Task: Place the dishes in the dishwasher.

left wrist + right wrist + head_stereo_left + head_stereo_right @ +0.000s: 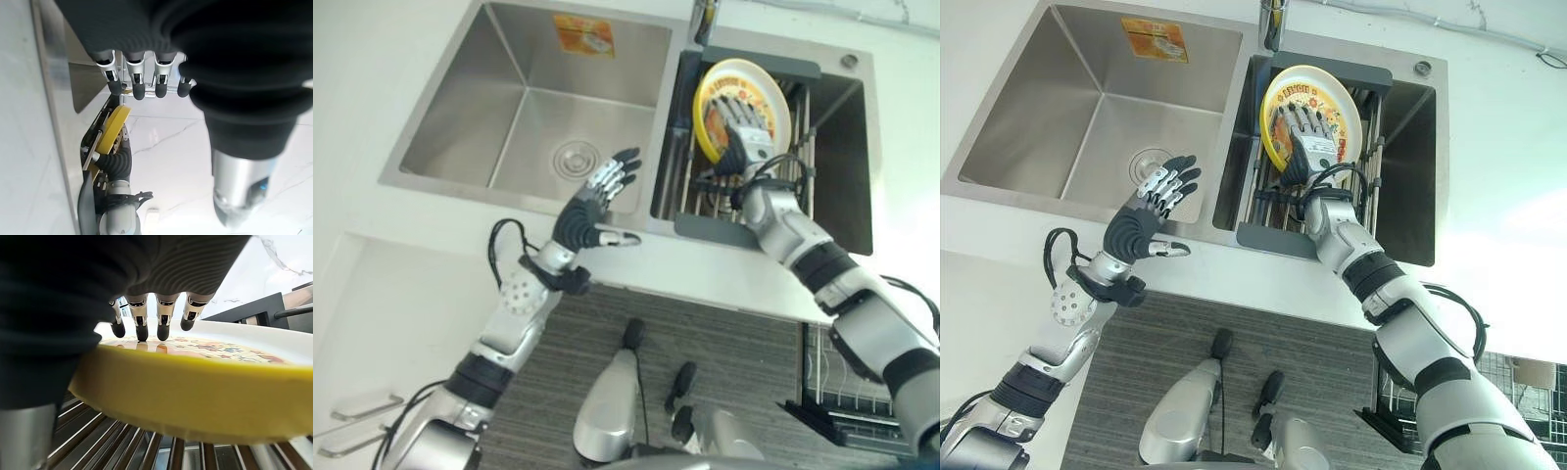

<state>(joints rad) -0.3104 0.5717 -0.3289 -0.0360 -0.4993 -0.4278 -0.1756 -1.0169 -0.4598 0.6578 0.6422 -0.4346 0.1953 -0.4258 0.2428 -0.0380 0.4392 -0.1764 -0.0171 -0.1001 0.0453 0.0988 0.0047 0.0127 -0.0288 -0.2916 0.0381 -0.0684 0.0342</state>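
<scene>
No words or numbers can be read here. An orange sticker (1155,39) sits on the back wall of the sink (1087,117), and its print is too small to make out. The yellow plate (1332,103) in the rack has colourful pictures and some marks on its face, but they are too blurry to read as letters.
</scene>
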